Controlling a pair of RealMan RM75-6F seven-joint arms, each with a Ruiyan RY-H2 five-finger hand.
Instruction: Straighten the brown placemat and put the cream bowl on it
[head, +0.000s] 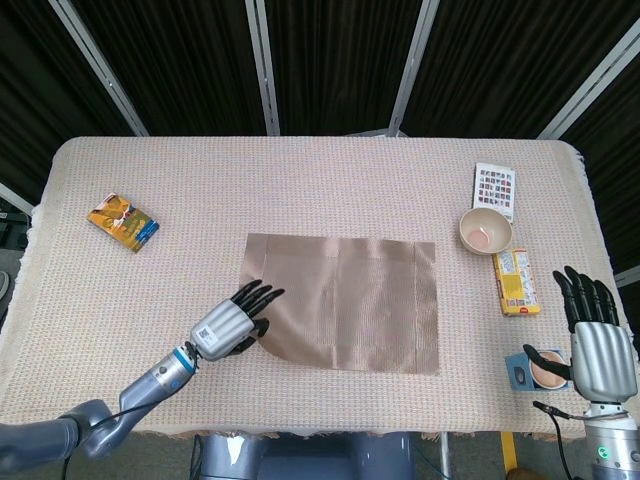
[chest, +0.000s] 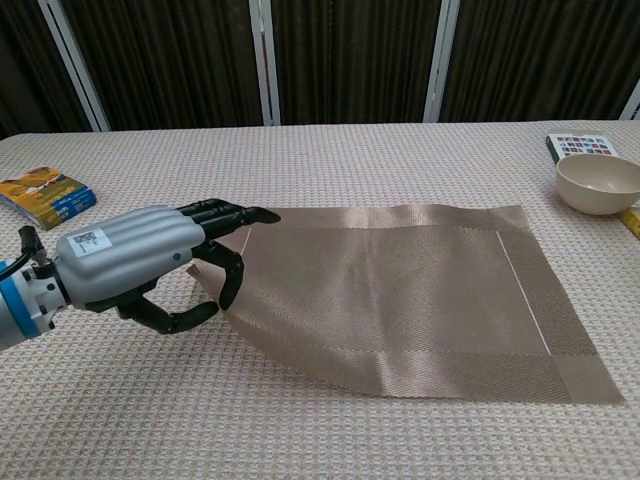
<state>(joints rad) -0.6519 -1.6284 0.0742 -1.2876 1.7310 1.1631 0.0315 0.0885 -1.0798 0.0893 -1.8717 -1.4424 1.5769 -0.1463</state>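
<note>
Item, brown placemat (head: 345, 300): lies mid-desk, long edges roughly parallel to the desk's front edge; near-left corner lifted and curled in the left robot hand.
Item, cream bowl (head: 485, 231): upright at right rear of the desk (head: 300, 190), well apart from the placemat, just beside a patterned card (head: 494, 188) and a yellow packet (head: 516, 281).
Left robot hand (chest: 150, 265): fingers curled over the raised corner from above, thumb under it; the mat is pinched between them, judging by the chest view.
Right robot hand (head: 597, 345): at the desk's right front edge, fingers apart and extended, holding nothing; beside a small blue-rimmed container (head: 533, 368).
Risk, release: letting go while the corner is raised may leave a fold or curl, giving the bowl an uneven seat.
Risk, further pull: dragging on could skew the mat again, since only one corner is held.
Risk, bowl reach: neighbouring card and packet could be knocked during the grasp.
Other: blue-and-yellow packet (head: 123, 222) at left rear.
</note>
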